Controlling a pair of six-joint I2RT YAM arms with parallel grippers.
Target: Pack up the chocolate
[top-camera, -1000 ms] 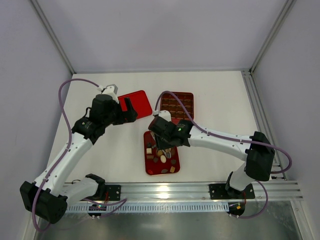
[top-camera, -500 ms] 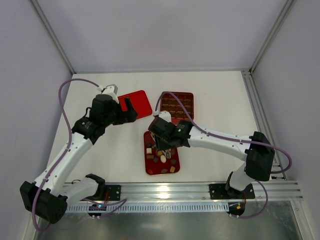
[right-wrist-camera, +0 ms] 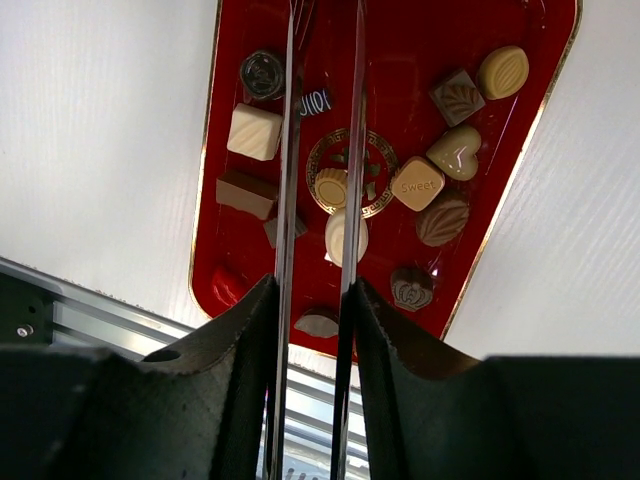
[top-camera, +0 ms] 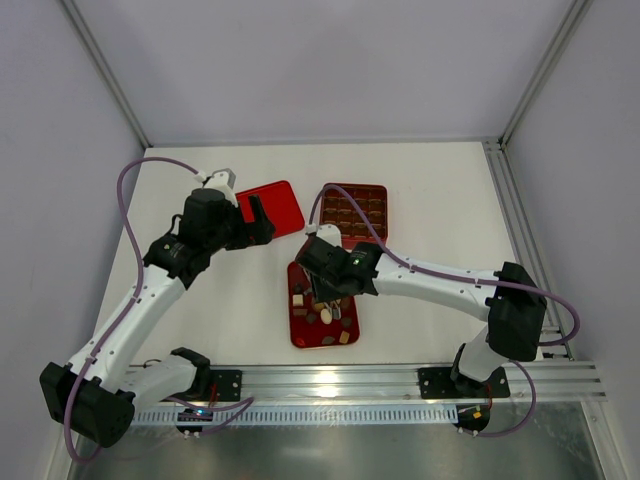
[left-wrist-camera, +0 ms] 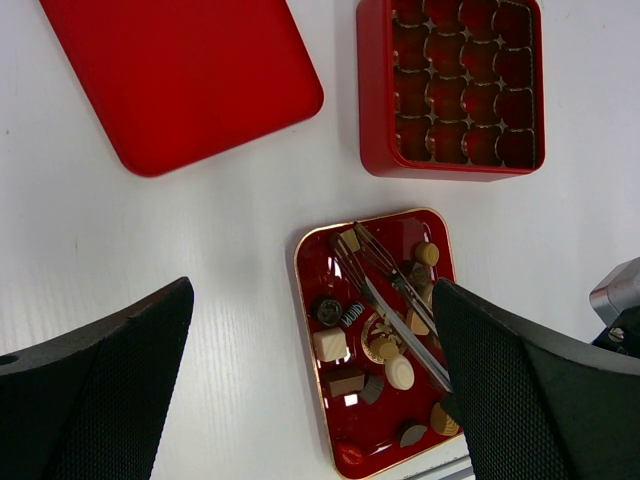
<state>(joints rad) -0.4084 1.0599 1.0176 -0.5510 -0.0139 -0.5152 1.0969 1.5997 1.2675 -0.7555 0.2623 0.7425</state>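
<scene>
The chocolate (top-camera: 322, 310) is several small brown, tan and cream pieces lying loose in a small red gold-rimmed tray (top-camera: 297, 335). They also show in the left wrist view (left-wrist-camera: 331, 345) and the right wrist view (right-wrist-camera: 254, 132). My right gripper (top-camera: 326, 287) is shut on metal tongs (right-wrist-camera: 286, 200) and holds them over this tray. The two tong arms (left-wrist-camera: 395, 295) stand apart. Their tips lie by a tan square piece at the tray's far end (left-wrist-camera: 350, 240). My left gripper (top-camera: 258, 222) is open and empty, high above the table.
A square red box with brown grid compartments (top-camera: 353, 212), all empty in the left wrist view (left-wrist-camera: 455, 85), stands behind the small tray. A flat red rectangular tray (top-camera: 270, 208) lies to its left (left-wrist-camera: 180, 75). The aluminium rail (top-camera: 330, 378) runs along the near edge.
My right gripper with the tongs has stayed in place over the small tray. The left arm has not moved.
</scene>
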